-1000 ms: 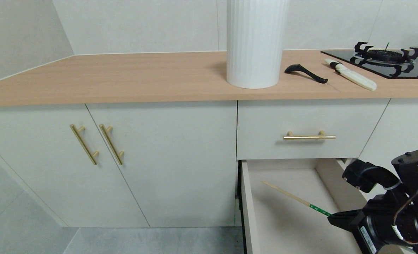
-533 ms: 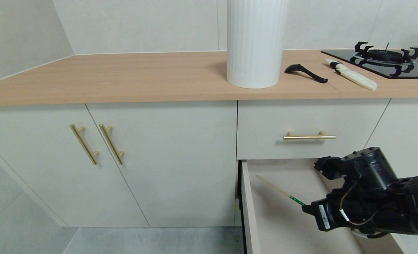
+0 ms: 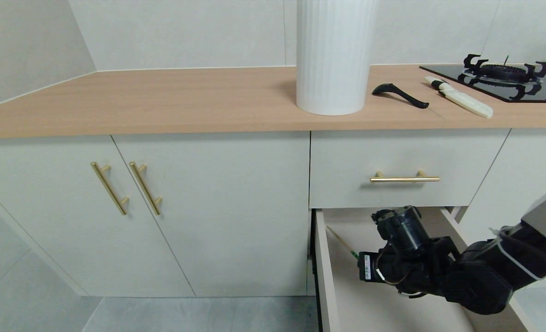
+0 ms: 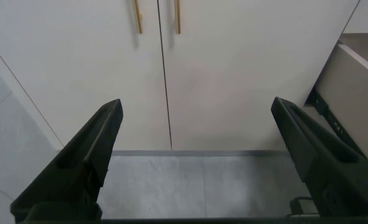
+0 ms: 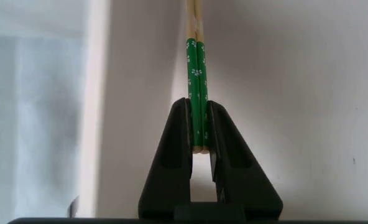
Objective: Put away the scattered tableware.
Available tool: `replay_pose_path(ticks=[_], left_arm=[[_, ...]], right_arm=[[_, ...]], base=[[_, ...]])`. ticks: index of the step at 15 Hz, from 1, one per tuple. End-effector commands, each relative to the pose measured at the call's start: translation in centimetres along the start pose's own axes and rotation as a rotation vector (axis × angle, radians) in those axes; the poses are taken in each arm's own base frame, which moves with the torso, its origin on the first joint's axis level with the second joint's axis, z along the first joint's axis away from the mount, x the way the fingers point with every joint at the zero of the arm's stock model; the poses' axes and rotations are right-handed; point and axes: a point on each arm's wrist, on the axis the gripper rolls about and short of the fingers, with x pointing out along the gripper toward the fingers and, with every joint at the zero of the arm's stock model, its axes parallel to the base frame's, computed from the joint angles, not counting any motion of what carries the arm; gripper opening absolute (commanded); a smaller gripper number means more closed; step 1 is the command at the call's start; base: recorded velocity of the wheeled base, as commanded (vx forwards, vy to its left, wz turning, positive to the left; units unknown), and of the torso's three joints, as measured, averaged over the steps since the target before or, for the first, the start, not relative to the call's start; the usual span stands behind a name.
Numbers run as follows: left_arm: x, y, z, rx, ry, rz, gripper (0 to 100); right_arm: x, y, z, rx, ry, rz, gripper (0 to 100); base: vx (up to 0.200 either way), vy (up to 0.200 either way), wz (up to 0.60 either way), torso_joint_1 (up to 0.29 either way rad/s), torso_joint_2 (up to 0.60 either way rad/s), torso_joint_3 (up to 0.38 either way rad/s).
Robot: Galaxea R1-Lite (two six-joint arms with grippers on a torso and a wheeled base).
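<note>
My right gripper [image 3: 359, 256] is down inside the open lower drawer [image 3: 324, 276], shut on a pair of wooden chopsticks [image 3: 340, 239] with green ends. In the right wrist view the chopsticks [image 5: 196, 99] are pinched side by side by their green ends between the black fingers [image 5: 179, 143], pointing away over the pale drawer floor. A black peeler [image 3: 398, 95] and a cream-bladed knife [image 3: 462, 98] lie on the wooden counter [image 3: 162, 99]. My left gripper [image 4: 196, 155] hangs open, low in front of the cabinet doors [image 4: 165, 68] above the grey floor, with nothing in it.
A tall white ribbed vase [image 3: 332, 55] stands on the counter left of the peeler. A black gas hob [image 3: 503, 76] sits at the far right. The closed upper drawer with a gold handle [image 3: 404, 179] is just above the open one.
My right arm has swung left and deeper into the open drawer, carrying the chopsticks toward its left wall. The counter items have not moved.
</note>
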Motion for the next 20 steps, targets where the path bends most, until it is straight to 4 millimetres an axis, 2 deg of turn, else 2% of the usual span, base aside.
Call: replay_pose_path(ticks=[1,4,6,10,13,20], left_arm=[[0.0,0.0,0.0,-0.001,0.000,0.001,100],[0.0,0.0,0.0,0.000,0.000,0.001,100],[0.0,0.0,0.0,0.000,0.000,0.001,100],[0.0,0.0,0.0,0.000,0.000,0.001,100],[0.0,0.0,0.0,0.000,0.000,0.001,100],[0.0,0.0,0.0,0.000,0.000,0.001,100]], right_arm=[[2.3,-0.5,-1.4,-0.016,0.024,-0.076,0],[3.2,-0.9,-2.3,-0.073,0.030,-0.152,0],[4.6,-2.0,-4.2,-0.145,0.089,-0.231,0],[6.8,-2.7,-6.0,-0.161,0.113,-0.267,0],[7.5,-2.9,-6.4,-0.159,0.116,-0.269,0],[7.5,-2.9,-6.4,-0.157,0.114,-0.268,0]], base=[[0.000,0.000,0.00,0.000,0.00,0.000],[0.000,0.000,0.00,0.000,0.00,0.000],[0.000,0.000,0.00,0.000,0.00,0.000],[0.000,0.000,0.00,0.000,0.00,0.000],[0.000,0.000,0.00,0.000,0.00,0.000],[0.000,0.000,0.00,0.000,0.00,0.000]])
